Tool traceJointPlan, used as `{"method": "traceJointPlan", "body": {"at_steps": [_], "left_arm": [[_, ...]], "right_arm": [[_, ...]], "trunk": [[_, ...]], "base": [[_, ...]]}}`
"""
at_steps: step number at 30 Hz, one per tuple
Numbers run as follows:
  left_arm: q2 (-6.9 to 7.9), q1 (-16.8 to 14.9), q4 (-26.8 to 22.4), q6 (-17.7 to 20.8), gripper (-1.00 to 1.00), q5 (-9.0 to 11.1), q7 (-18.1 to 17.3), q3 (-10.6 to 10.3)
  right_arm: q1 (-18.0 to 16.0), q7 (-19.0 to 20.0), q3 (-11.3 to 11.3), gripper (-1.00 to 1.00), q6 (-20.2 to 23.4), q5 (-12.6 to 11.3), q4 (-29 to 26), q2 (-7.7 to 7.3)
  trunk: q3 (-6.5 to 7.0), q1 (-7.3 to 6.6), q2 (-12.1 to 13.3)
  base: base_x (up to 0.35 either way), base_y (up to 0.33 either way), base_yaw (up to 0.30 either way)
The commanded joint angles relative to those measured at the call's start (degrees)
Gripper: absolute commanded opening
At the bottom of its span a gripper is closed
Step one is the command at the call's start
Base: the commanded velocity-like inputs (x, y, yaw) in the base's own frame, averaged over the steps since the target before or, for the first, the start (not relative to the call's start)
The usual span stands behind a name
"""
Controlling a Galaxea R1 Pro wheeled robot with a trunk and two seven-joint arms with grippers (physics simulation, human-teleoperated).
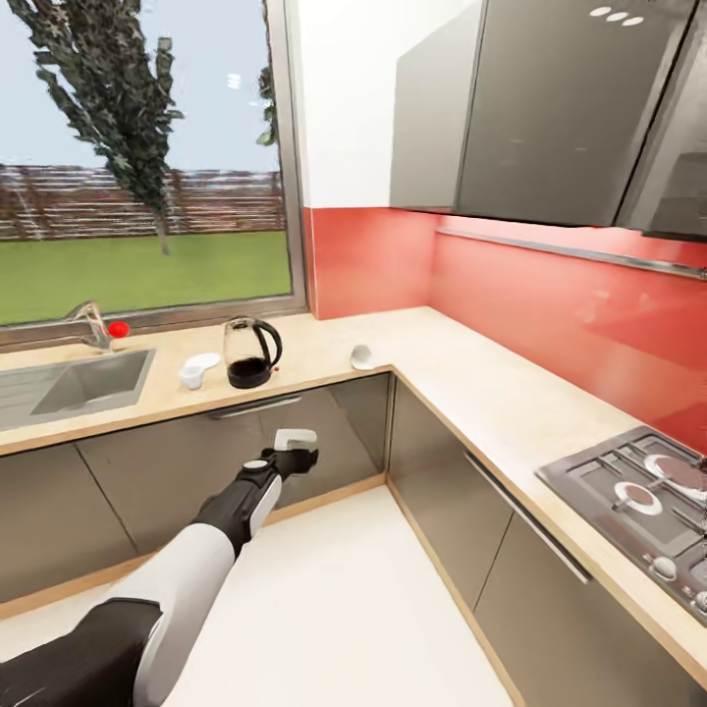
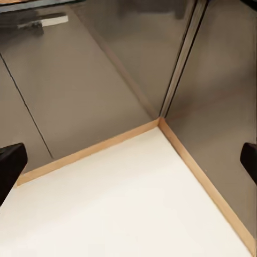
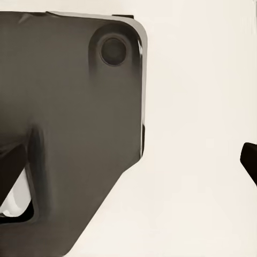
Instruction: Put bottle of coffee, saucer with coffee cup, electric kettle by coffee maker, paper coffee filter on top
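We are seeing the electric kettle (image 1: pixel 249 354) sitting on the kitchen countertop (image 1: pixel 462 378), the coffee cup (image 1: pixel 191 377) and saucer (image 1: pixel 204 361) at its nine o'clock, the paper coffee filter (image 1: pixel 361 356) at three o'clock.

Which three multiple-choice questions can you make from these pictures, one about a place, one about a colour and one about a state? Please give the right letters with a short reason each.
1. Where does the electric kettle stand?
A. on the countertop right of the sink
B. on the stove
C. on the floor

2. What colour is the backsplash?
A. blue
B. red
C. green

3. How is the left gripper?
A. shut on the cup
B. shut on the kettle
C. open, holding nothing

Answers: 1 A, the head view shows it on the wood-grain top between the sink and the corner. 2 B, the wall under the cabinets is red. 3 C, in the left wrist view the fingertips stand far apart over bare floor.
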Motion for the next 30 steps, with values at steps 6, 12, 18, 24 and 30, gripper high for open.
{"method": "traceJointPlan", "body": {"at_steps": [6,12,18,24,30], "left_arm": [[0.04,-0.13,-2.42,3.06,1.00,-0.06,0.00,-1.03],[0.36,0.02,-3.02,3.64,1.00,-0.13,0.01,-1.34],[0.62,0.10,-3.09,3.72,1.00,-0.21,0.08,-1.30],[0.78,0.24,-3.17,3.68,1.00,-0.24,0.17,-1.29],[0.83,0.06,-3.19,3.69,1.00,-0.24,0.18,-1.15]], "right_arm": [[-0.01,0.02,-0.01,1.00,-0.13,0.01,-0.02,0.03],[-0.01,0.02,-0.01,1.00,-0.13,0.01,-0.01,0.88],[-0.01,0.02,-0.01,1.00,-0.13,0.01,-0.01,1.68],[-0.01,0.02,0.05,1.00,-0.13,0.01,0.01,1.97],[-0.01,0.02,0.06,1.00,-0.13,0.01,0.01,2.03]], "trunk": [[-0.11,0.07,-0.10],[-0.11,0.07,-0.10],[-0.11,0.07,-0.10],[-0.11,0.07,-0.10],[-0.11,0.07,-0.10]], "base": [[0.334,0.000,-0.289],[0.328,0.076,-0.285],[0.288,0.216,-0.102],[0.276,0.241,-0.012],[0.227,0.271,-0.001]]}}
